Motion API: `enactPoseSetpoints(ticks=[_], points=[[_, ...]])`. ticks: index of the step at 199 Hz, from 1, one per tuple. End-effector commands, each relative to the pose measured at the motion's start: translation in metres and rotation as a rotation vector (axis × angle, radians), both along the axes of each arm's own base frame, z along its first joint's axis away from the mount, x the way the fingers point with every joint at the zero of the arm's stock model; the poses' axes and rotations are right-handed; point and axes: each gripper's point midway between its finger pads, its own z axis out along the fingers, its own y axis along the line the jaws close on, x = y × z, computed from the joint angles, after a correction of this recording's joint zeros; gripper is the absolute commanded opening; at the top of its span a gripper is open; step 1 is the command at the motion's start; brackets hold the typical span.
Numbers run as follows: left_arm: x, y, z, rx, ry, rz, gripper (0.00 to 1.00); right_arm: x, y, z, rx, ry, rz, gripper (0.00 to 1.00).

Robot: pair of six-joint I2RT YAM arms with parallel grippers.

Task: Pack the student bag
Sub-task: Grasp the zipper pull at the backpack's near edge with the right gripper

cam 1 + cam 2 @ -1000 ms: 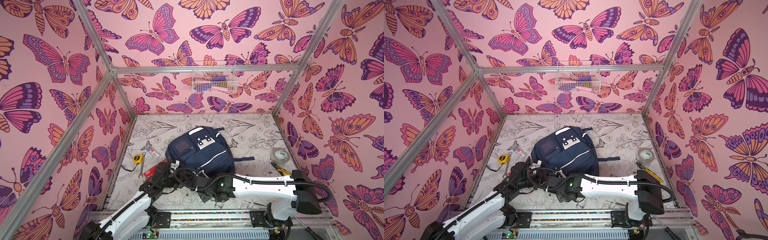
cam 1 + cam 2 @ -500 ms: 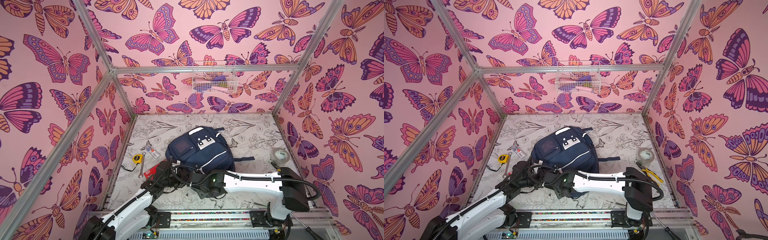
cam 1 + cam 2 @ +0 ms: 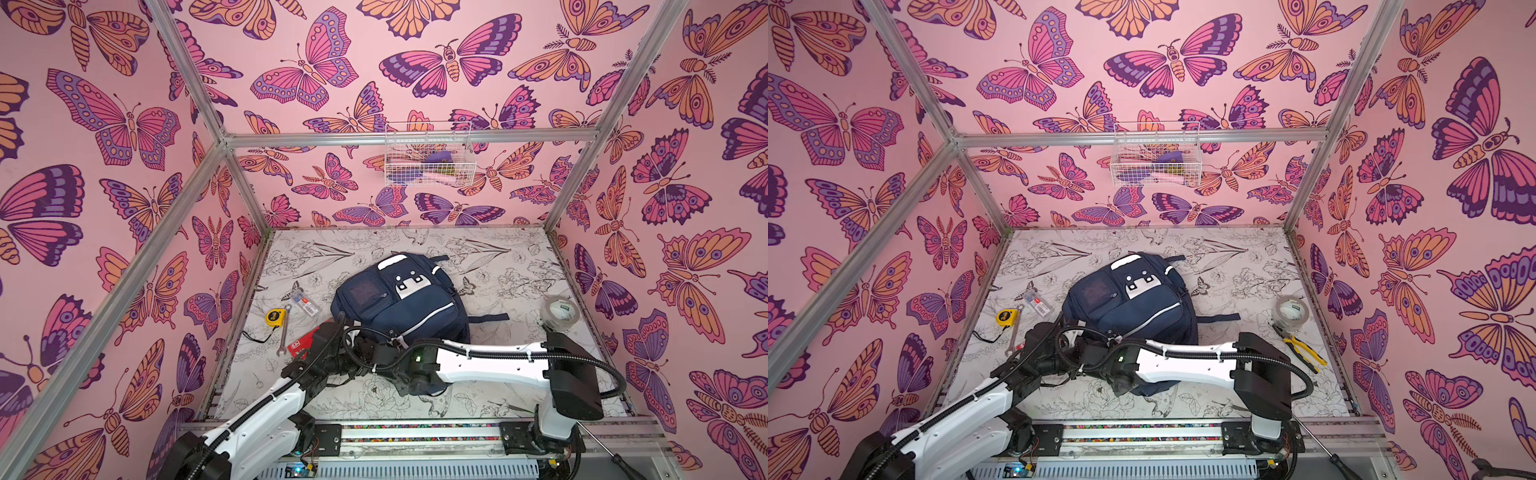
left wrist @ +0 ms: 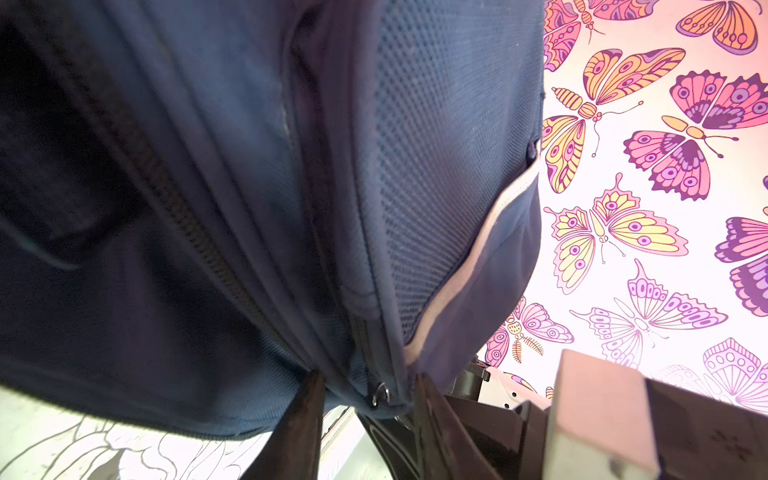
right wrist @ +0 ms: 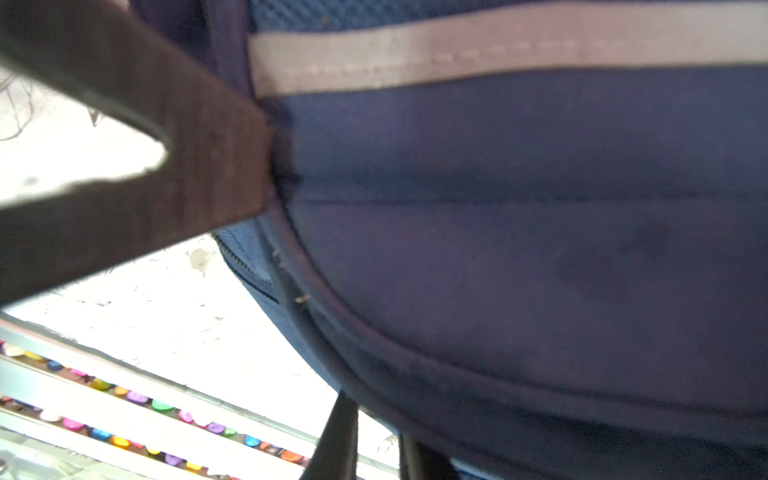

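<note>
The student bag (image 3: 399,299) (image 3: 1129,299), navy with white stripes, lies flat mid-table. Both grippers meet at its near left corner. The left gripper (image 3: 347,338) (image 4: 368,390) is shut on a fold of the bag (image 4: 208,208) by the zip, with a small metal ring (image 4: 380,392) between its fingers. The right gripper (image 3: 365,347) (image 5: 376,419) reaches across from the right. Its jaws stand narrow, tips pressed into the seam of the bag (image 5: 498,249). What exactly sits between the tips is hidden.
Left of the bag lie a yellow tape measure (image 3: 274,316), a wrench (image 3: 284,336), a red box (image 3: 303,343) and a small packet (image 3: 305,301). A tape roll (image 3: 561,311) and pliers (image 3: 1302,347) are at the right. A wire basket (image 3: 428,160) hangs on the back wall.
The right arm has sunk a little at the bag's near left corner, and its jaws have narrowed. The left gripper has stayed on the bag.
</note>
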Motion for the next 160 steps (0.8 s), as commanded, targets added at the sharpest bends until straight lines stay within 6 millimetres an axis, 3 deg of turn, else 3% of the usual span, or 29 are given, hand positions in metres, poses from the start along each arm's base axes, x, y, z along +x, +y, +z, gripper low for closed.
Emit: enactPoseSetpoints(ticks=[1,36,105,144,160], points=[[0.002,-0.005,0.011,-0.027,-0.056,-0.026,0.4,0.014,-0.004,0.008,-0.014,-0.051,-0.024,0.12],[0.001,-0.004,0.004,-0.014,-0.033,-0.024,0.43,0.008,-0.012,0.023,0.006,-0.051,-0.004,0.0],[0.003,-0.009,0.008,-0.013,-0.033,-0.038,0.36,-0.007,-0.018,0.043,0.034,-0.012,0.021,0.0],[-0.008,-0.009,0.005,-0.003,0.0,-0.068,0.46,-0.007,-0.018,0.051,0.035,-0.018,0.02,0.0],[-0.02,0.002,-0.003,0.063,0.022,-0.073,0.5,-0.006,-0.018,0.054,0.033,-0.025,0.019,0.0]])
